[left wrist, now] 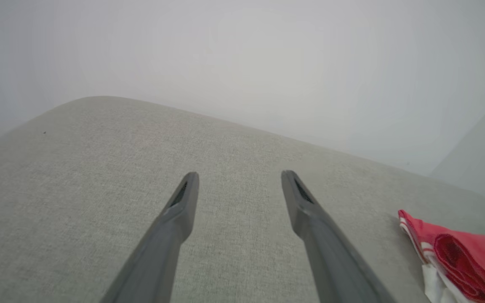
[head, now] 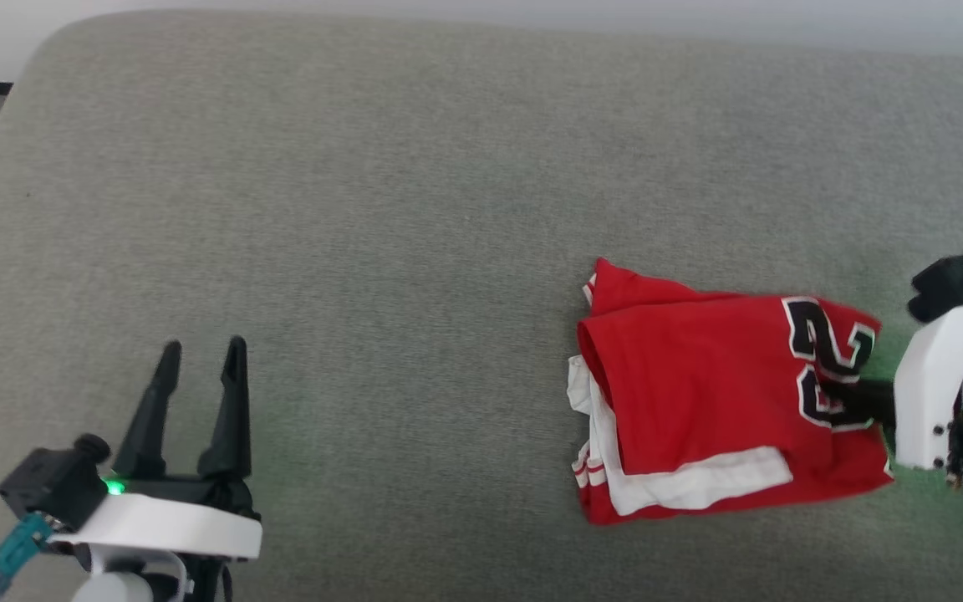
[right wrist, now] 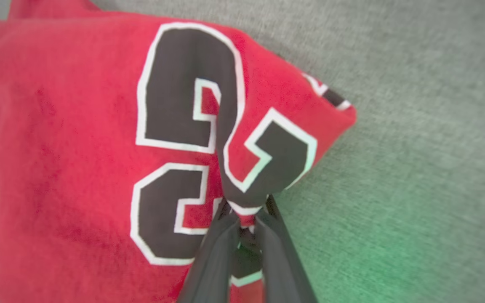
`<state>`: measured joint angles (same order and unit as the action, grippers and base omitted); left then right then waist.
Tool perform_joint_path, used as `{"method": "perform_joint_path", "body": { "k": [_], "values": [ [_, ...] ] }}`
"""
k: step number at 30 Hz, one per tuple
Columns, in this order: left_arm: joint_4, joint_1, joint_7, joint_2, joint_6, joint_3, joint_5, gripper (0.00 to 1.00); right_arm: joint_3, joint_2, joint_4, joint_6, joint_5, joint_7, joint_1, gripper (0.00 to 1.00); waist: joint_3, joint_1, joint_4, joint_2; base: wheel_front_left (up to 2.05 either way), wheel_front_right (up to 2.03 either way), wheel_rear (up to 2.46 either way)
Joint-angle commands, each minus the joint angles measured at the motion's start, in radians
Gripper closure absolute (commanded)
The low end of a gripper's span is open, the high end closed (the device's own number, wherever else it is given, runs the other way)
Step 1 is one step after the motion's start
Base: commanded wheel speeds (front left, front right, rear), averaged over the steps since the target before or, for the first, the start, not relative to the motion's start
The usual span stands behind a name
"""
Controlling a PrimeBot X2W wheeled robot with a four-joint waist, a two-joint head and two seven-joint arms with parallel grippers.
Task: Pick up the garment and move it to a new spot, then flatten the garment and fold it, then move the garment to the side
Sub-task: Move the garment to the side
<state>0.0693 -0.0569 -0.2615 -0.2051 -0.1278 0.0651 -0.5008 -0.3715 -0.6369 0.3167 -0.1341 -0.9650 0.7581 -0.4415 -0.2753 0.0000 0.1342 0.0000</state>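
1. The garment (head: pixel 699 401) lies folded in a rough rectangle on the grey surface (head: pixel 448 209). Its whole body spreads away from the right gripper (head: pixel 853 397), toward the robot's left.
2. The right gripper is clenched on the garment. In the right wrist view its two fingers (right wrist: pixel 213 261) pinch a bunch of red cloth at the printed number, on the edge of the garment nearest to this gripper.
3. The left gripper (head: pixel 201 351) is released, with jaws wide and nothing between them. The garment lies well apart from it, off to its right side.
4. The longer side of the folded garment seems to run along the line from the right gripper toward the left gripper, and the white sleeve layers are at the far end from the right gripper.
5. The right arm is clearly the nearer one and already has the cloth, so moving it to the side is probably its work. The grip is only on one edge, so the folds may open if the gripper lifts the garment high; a low drag looks safer.
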Motion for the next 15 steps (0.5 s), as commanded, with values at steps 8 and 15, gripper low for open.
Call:
{"method": "perform_joint_path", "body": {
  "k": [8, 15],
  "values": [
    [-0.021, -0.068, -0.005, -0.025, -0.004, 0.031, -0.002, 0.00, 0.115, -0.060, -0.018, 0.006, 0.028, -0.014, -0.035, 1.00, -0.048, 0.0000, -0.088, 0.0000, 0.00, 0.00, 0.00],
    [-0.031, -0.141, -0.005, -0.063, -0.004, 0.089, 0.010, 0.00, 0.170, -0.115, -0.012, 0.006, 0.065, -0.044, -0.094, 1.00, -0.100, 0.0000, -0.171, 0.0000, 0.00, 0.00, 0.00]
  ]
}}
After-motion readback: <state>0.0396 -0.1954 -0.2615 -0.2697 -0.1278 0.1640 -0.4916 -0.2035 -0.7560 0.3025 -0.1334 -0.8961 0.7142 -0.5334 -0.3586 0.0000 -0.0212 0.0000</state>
